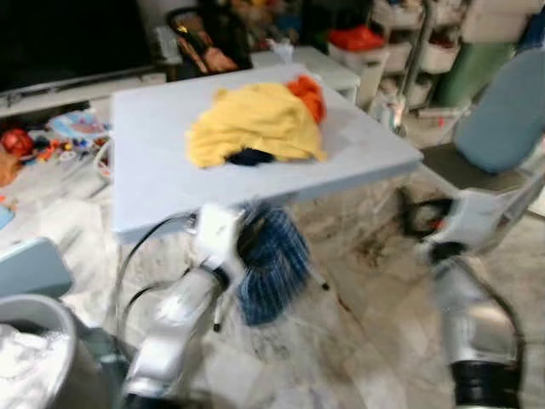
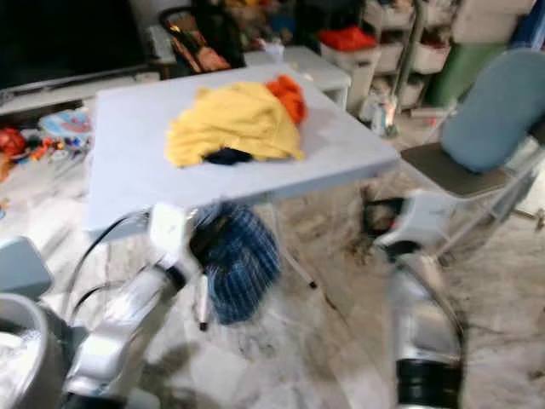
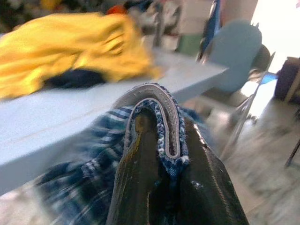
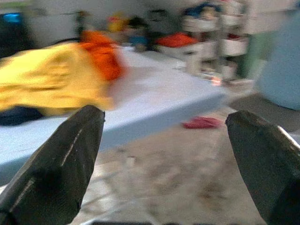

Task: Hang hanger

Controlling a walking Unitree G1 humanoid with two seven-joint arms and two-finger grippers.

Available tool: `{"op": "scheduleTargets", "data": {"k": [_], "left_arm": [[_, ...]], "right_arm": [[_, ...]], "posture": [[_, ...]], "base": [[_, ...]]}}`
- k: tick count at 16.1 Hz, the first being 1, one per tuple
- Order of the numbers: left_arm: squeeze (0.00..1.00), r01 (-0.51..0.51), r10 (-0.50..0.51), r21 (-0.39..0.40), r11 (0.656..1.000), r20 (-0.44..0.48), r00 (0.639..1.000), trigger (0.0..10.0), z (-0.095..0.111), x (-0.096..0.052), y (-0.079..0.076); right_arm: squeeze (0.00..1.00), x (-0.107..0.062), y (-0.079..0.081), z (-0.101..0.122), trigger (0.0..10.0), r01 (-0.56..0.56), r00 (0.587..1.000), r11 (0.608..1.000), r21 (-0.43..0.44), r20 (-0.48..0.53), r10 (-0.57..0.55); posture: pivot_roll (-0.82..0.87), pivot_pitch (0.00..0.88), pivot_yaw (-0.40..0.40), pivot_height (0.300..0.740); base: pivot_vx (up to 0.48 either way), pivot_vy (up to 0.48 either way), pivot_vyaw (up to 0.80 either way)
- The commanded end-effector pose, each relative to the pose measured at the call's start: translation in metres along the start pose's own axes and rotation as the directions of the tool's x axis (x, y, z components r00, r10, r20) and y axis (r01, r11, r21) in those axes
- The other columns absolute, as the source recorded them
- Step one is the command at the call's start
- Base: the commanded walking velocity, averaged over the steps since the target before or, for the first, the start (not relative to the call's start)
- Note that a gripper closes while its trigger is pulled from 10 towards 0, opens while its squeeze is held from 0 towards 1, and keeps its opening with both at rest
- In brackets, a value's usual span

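Two fingers pinch apparently blue plaid garment.

One white folding table carries three garments: one yellow, one orange, one dark navy. One blue plaid garment hangs below its edge. One blue-backed folding chair stands nearby. Two silver arms, one left gripper and one right gripper.
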State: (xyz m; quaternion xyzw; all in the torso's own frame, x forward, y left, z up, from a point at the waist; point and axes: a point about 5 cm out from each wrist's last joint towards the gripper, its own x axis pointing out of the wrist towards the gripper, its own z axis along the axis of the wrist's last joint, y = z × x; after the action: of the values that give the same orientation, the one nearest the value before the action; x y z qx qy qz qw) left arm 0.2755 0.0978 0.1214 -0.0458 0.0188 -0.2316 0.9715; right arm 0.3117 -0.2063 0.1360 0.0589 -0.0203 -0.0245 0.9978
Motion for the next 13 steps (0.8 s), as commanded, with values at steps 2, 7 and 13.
{"op": "scheduleTargets", "data": {"k": [2, 7, 13], "left_arm": [[0.0, 0.063, -0.063, 0.0, 0.998, 0.045, 0.997, 10.0, 0.0086, 0.0041, -0.0099], [0.0, 0.093, -0.093, 0.004, 0.996, 0.038, 0.995, 10.0, 0.0079, 0.0043, -0.0097], [0.0, 0.107, -0.106, -0.007, 0.994, 0.032, 0.994, 10.0, 0.0065, 0.0044, -0.0124]], "right_arm": [[0.0, 0.0002, -0.0068, 0.0066, 10.0, 0.024, 1.0, 1.0, -0.016, 0.014, -0.023], [0.0, -0.0018, -0.0065, 0.0064, 10.0, 0.027, 1.0, 0.999, -0.02, 0.013, -0.027], [0.0, -0.0024, -0.0055, 0.0067, 10.0, 0.028, 1.0, 0.999, -0.023, 0.012, -0.027]], "posture": [[-0.13, 0.0, 0.019, 0.74], [-0.13, 0.0, 0.026, 0.74], [-0.14, 0.0, 0.029, 0.74]], "base": [[0.0, 0.0, -0.8], [0.281, 0.0, -0.8], [0.312, 0.143, -0.8]]}}
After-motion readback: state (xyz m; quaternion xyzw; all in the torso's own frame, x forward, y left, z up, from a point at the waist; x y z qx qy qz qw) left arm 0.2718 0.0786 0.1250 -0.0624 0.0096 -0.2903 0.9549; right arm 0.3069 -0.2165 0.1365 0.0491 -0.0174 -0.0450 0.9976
